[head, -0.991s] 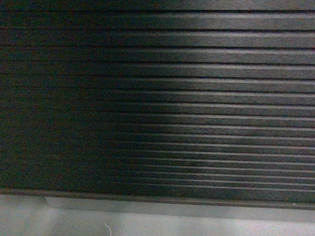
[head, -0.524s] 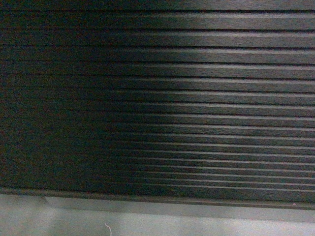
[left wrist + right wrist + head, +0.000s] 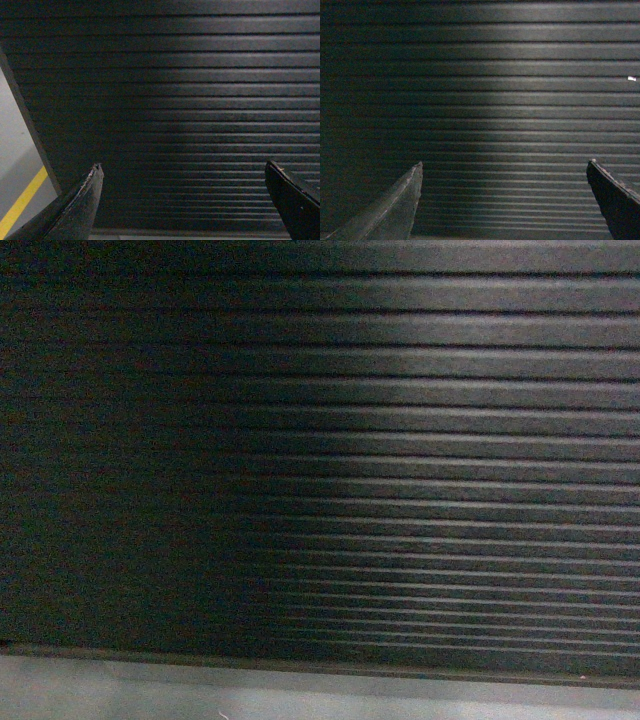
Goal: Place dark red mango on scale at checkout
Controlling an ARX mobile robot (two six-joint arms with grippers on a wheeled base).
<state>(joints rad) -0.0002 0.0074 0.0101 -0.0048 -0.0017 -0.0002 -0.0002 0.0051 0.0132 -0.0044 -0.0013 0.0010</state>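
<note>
- Head view is filled by the checkout counter's dark brown-black, horizontally ribbed front panel [image 3: 400, 460], with a strip of its grey plinth [image 3: 300, 690] along the bottom edge.
- The left gripper [image 3: 182, 200] has its jaws spread wide with nothing between them; the same ribbed panel fills its wrist view, and a grey floor with a yellow line [image 3: 20, 205] shows past the panel's left edge.
- The right gripper [image 3: 502, 200] is likewise released and empty, facing the slats square on; a small white speck [image 3: 631, 78] sits on a slat at far right (what it is, I cannot tell).
- The dark red mango appears in no view, nor does the white scale; where either lies cannot be told from here, though presumably up on the counter top, above every camera's field.
- Risk, as I judge it: with the robot so close to the panel and seeing only slats, any forward move or a raised arm could strike the counter front or its top edge.
- Only the fingertips of each gripper show, cut off at the bottom edge, and the left half of the panel is sunk in shadow.
</note>
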